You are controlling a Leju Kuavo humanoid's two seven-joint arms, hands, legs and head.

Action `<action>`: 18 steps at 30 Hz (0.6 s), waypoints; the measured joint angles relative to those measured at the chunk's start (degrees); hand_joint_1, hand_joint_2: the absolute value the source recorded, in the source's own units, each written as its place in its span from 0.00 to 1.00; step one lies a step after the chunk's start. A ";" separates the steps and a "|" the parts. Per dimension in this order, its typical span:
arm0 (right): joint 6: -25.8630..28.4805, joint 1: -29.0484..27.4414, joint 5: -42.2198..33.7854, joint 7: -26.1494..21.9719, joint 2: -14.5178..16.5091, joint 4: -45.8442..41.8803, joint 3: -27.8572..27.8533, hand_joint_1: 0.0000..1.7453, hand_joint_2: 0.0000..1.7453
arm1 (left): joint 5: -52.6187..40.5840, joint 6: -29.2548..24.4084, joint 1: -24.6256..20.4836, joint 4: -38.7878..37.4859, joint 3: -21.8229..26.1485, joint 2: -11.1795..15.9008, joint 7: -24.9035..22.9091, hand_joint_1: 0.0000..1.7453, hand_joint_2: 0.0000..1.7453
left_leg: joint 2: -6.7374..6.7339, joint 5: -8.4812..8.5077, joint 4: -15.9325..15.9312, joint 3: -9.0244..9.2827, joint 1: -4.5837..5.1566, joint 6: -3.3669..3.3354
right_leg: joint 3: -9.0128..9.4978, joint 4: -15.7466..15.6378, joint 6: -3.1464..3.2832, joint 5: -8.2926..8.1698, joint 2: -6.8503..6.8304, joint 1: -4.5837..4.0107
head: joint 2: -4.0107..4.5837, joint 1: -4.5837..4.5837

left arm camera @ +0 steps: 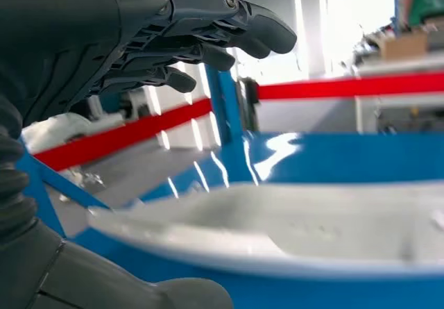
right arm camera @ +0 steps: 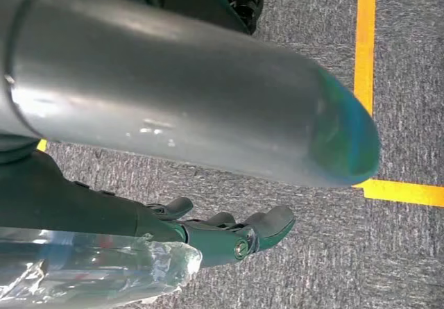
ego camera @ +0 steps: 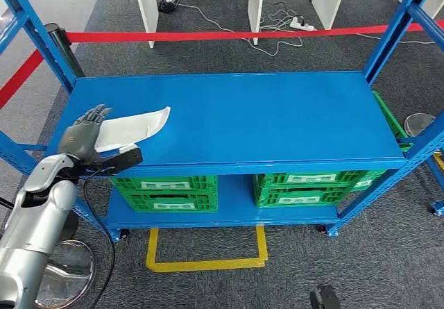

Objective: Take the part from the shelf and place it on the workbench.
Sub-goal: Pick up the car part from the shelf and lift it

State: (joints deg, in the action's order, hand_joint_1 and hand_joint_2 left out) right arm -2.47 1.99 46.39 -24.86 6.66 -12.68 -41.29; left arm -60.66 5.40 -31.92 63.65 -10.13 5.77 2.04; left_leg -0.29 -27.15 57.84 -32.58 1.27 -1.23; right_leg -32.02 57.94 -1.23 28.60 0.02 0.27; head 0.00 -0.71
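A long, shallow white plastic part point(ego camera: 137, 127) with a curved, pointed far end lies on the top deck of the blue metal shelf point(ego camera: 251, 118), at the deck's left end and close to its front edge. The left robot hand point(ego camera: 84, 137) reaches in at that front-left corner with its dark fingers point(left arm camera: 246, 35) spread straight out above the near end of the white part and its thick grey thumb point(left arm camera: 157, 291) below; in the left wrist view there is a clear gap between fingers and part, so the hand is wide and grips nothing. The rest of the blue deck stretches bare to the right upright, leaving broad open room along it. Green slatted plastic crates point(ego camera: 167, 191) sit on the lower deck, one left and others to the right, with a gap between them. A red barrier tape point(ego camera: 209, 35) runs behind the shelf, and a yellow taped rectangle point(ego camera: 207, 262) marks the grey carpet in front of it. The right robot hand point(right arm camera: 230, 232) hangs over the carpet beside a yellow line, fingers loosely extended, holding nothing.
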 joint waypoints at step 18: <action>0.09 1.31 3.32 1.15 0.01 0.00 -0.39 0.00 0.00 | -0.40 -2.36 -4.37 -13.10 -4.73 0.07 -4.86 0.00 1.00 | -0.06 0.02 0.00 -0.01 0.01 -0.03 | -0.03 0.00 0.00 -0.02 0.05 0.01 | 0.00 0.00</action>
State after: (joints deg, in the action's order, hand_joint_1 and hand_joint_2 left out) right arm -2.38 3.30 49.71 -23.71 6.67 -12.68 -41.68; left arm -61.06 3.04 -36.29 50.55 -14.86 5.84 -2.81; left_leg -0.35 -27.13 57.84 -32.59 1.28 -1.25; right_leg -32.04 57.94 -1.23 28.58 0.07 0.28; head 0.00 -0.71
